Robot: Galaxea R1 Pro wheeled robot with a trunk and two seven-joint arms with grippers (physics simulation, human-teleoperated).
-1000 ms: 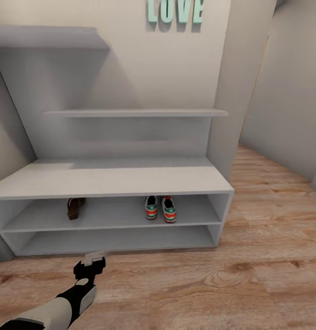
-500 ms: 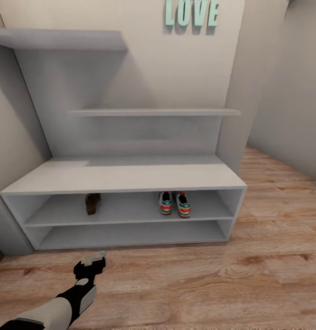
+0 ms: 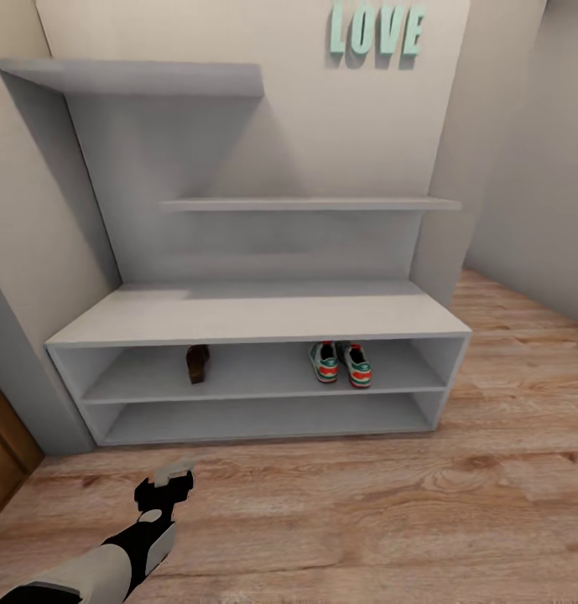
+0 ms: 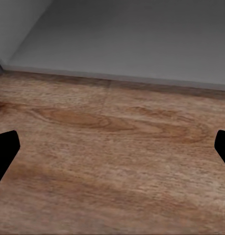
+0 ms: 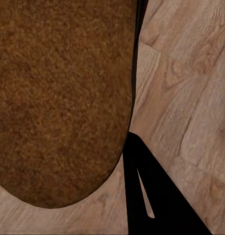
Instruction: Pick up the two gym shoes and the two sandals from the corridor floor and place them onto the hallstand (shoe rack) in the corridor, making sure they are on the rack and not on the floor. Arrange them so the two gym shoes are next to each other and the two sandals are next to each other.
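The hallstand [image 3: 255, 323] is standing ahead of the robot, across the wood-plank floor [image 3: 389, 503]. On its upper low shelf the two gym shoes [image 3: 341, 363] are sitting side by side, heels outward; one dark sandal [image 3: 197, 363] is lying well to their left. The right gripper [image 5: 134, 112] appears to be pinching the second sandal [image 5: 58, 98], its brown sole facing the camera. The left gripper [image 4: 112, 152] is hanging spread and empty.

hallstand [image 3: 255, 315]: stands on the corridor floor [image 3: 364, 503], back against the wall
gym shoes [image 3: 341, 363]: side by side, touching or nearly so, on the upper low shelf, toward its right end
sandal [image 3: 196, 363]: same shelf, left of centre, well apart from the gym shoes
LOVE letters [image 3: 377, 29]: on the wall above the hallstand
left gripper [image 3: 173, 471]: over the floor, before the hallstand's left part
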